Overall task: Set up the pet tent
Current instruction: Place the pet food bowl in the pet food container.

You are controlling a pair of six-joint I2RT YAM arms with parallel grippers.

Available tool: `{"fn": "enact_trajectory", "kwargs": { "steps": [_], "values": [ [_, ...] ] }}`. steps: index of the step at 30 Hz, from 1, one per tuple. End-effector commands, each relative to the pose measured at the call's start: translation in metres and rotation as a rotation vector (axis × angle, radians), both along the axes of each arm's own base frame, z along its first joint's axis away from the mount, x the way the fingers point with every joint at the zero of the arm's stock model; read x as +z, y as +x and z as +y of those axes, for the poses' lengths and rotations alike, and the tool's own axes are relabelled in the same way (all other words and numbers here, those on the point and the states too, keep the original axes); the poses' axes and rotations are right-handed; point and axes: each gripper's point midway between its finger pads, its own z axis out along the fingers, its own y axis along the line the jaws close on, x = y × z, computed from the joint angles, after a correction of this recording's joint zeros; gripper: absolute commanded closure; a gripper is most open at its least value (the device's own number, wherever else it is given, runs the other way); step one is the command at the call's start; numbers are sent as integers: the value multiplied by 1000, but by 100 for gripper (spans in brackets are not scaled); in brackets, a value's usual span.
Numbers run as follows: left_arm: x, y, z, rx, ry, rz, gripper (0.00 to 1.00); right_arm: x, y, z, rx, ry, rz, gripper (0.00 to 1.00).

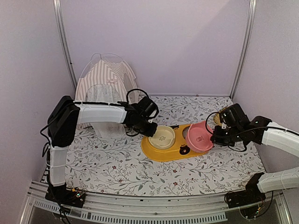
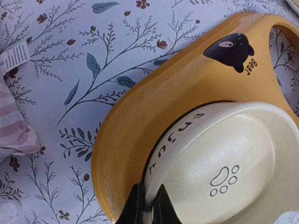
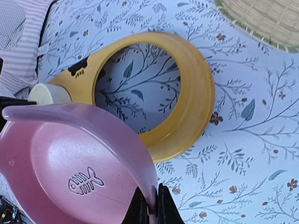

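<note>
Lilac walls (image 1: 163, 42) close in a surface (image 1: 117, 172) spread with a white floral cloth. Your pink-and-white striped fabric pet tent (image 1: 105, 77) sits at the back left against the wall, behind your left arm. Your left fingers (image 2: 135, 210) are clenched on the rim of the cream paw-print bowl (image 2: 224, 172) — lettered "Enjoy" — which is seated in the yellow two-hole plastic stand (image 2: 154, 107) marked "Bear". Your right fingers (image 3: 140, 210) pinch the pink fish-bone bowl (image 3: 79, 163) by its rim — tilted beside the stand's bare hole.
</note>
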Motion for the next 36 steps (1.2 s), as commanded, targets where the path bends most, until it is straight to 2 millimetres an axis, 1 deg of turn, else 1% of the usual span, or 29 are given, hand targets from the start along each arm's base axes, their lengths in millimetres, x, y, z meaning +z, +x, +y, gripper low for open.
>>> {"fn": "enact_trajectory", "kwargs": {
  "steps": [1,2,3,4,5,6,7,9,11,12,15,16,20,22,23,24,26,27,28,32,34,36],
  "values": [
    [14,6,-8,-6,-3,-53,100,45,56,-1,3,14,-182,100],
    [14,6,-6,-2,6,-56,100,45,64,-1,7,6,-187,100],
    [14,5,-5,0,10,-57,94,45,73,-2,5,4,-190,100],
    [14,5,-4,2,13,-59,87,45,81,-3,12,-2,-196,100],
    [16,4,-3,4,13,-62,75,45,89,-3,13,-3,-199,100],
    [18,4,-2,7,12,-64,67,42,96,-6,9,-9,-198,100],
    [20,4,-2,10,7,-69,61,40,102,-5,11,-10,-195,100],
    [29,5,-2,17,-8,-84,53,30,112,-7,15,-21,-181,100],
    [38,5,-2,20,-28,-97,49,19,119,-6,28,-19,-162,100],
    [44,5,-3,17,-43,-103,48,14,122,-5,33,-20,-152,100],
    [50,4,-5,9,-63,-107,48,0,125,0,51,-30,-117,99],
    [51,4,-5,7,-65,-107,48,-2,126,0,54,-31,-116,94],
    [54,2,-5,3,-75,-104,47,-2,127,-1,57,-39,-119,62],
    [57,0,-5,0,-84,-103,47,-1,126,-2,57,-48,-120,49],
    [59,0,-5,1,-87,-105,47,-1,125,-3,57,-53,-121,45],
    [60,-1,-4,1,-91,-105,47,2,125,-4,55,-54,-125,43],
    [57,-2,-4,1,-90,-101,47,5,123,-4,58,-51,-131,42],
    [74,-3,-4,-1,-123,-124,47,6,122,-4,63,-46,-134,42],
    [77,-4,-3,-2,-131,-125,46,5,120,-1,74,-37,-135,43],
    [80,-11,-7,-22,-170,-109,46,-8,112,7,97,-25,-106,47],
    [85,-16,-13,-47,-211,-104,48,-14,109,12,108,-20,-96,48],
    [85,-21,-21,-71,-240,-100,49,-19,107,17,114,-6,-88,49]
  ]
}}
